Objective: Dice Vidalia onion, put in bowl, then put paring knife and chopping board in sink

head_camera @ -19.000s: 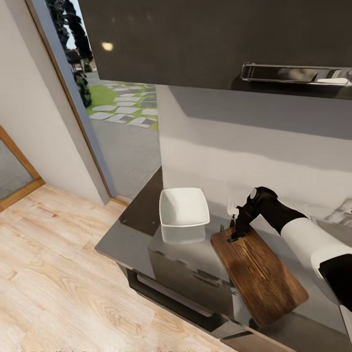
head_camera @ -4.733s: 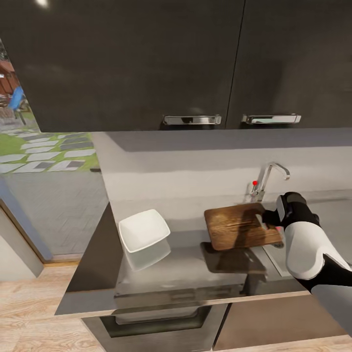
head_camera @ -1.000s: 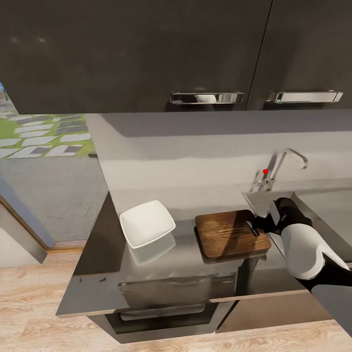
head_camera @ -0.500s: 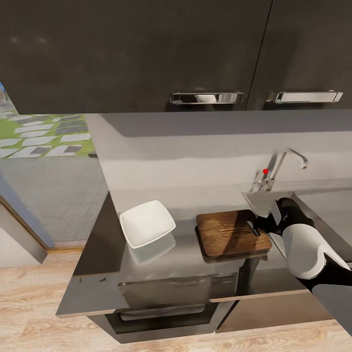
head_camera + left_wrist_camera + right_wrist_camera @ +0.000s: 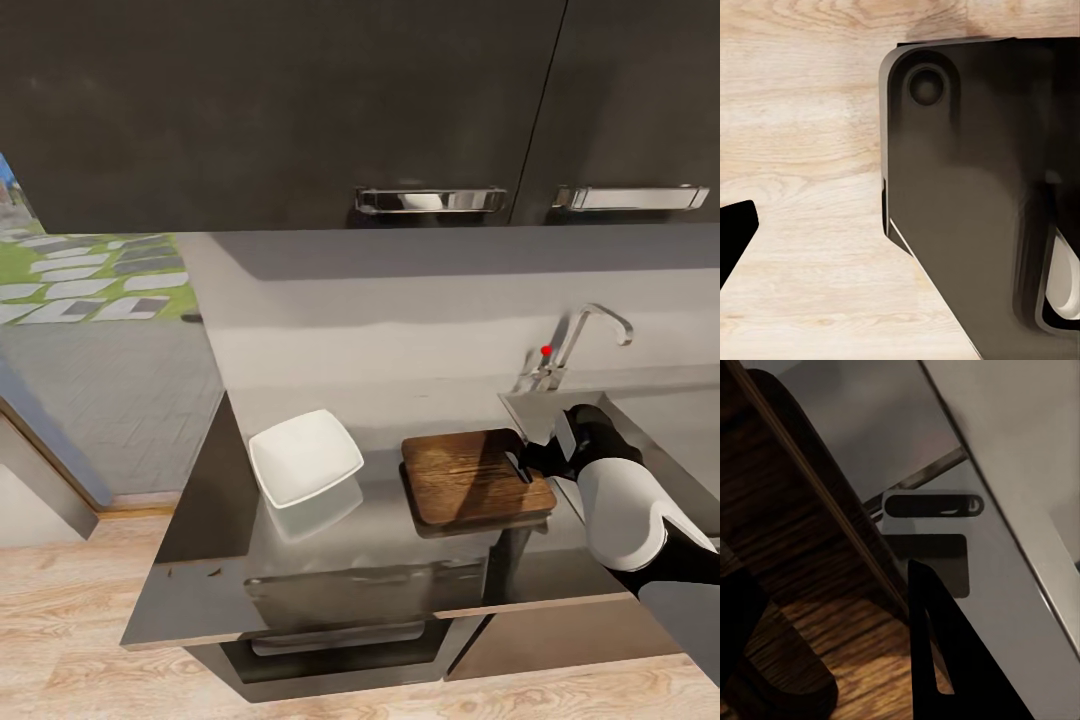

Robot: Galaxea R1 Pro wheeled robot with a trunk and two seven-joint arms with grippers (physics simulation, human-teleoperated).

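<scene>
Your table [image 5: 210, 480] is a glossy dark grey slab with a pale front edge, running along the wall above dark cabinets. On it you've got the white squarish bowl [image 5: 304, 456] toward the left end, its reflection showing in the surface just below. The dark wood chopping board [image 5: 470, 476] lies to the bowl's right, well apart from it, handle-slot end at the sink [image 5: 535, 412] rim. Two tiny dark specks [image 5: 192, 573] sit near the front left edge.
</scene>
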